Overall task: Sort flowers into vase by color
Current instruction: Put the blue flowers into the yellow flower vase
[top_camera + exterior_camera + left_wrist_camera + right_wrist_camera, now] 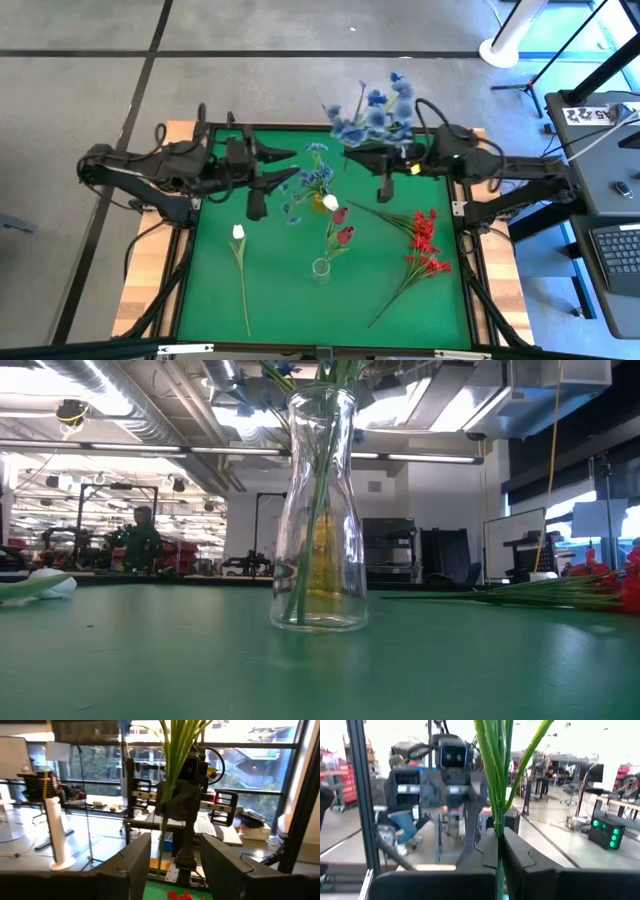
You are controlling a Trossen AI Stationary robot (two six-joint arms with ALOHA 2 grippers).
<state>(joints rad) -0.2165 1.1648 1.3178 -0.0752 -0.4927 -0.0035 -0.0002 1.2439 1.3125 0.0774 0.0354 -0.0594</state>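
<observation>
Right gripper (500,851) clamped on blue flowers' (375,112) stems, held up near the mat's (280,290) far edge. Left gripper (175,862) faces it, fingers spread, empty. Vase (320,510) sits between and nearer, red sprays (422,245) off right.

Blue sprays (375,112), red sprays (424,243), white bud (238,232), green table (280,290).

The high camera looked straight down on the whole green table (280,290), arms entering from left and right. The low camera sat at tabletop height, close before the glass vase (320,510), facing level into the room. Each wrist camera looked across the table at the opposite arm, both sharing the green stems (495,775) between them.
</observation>
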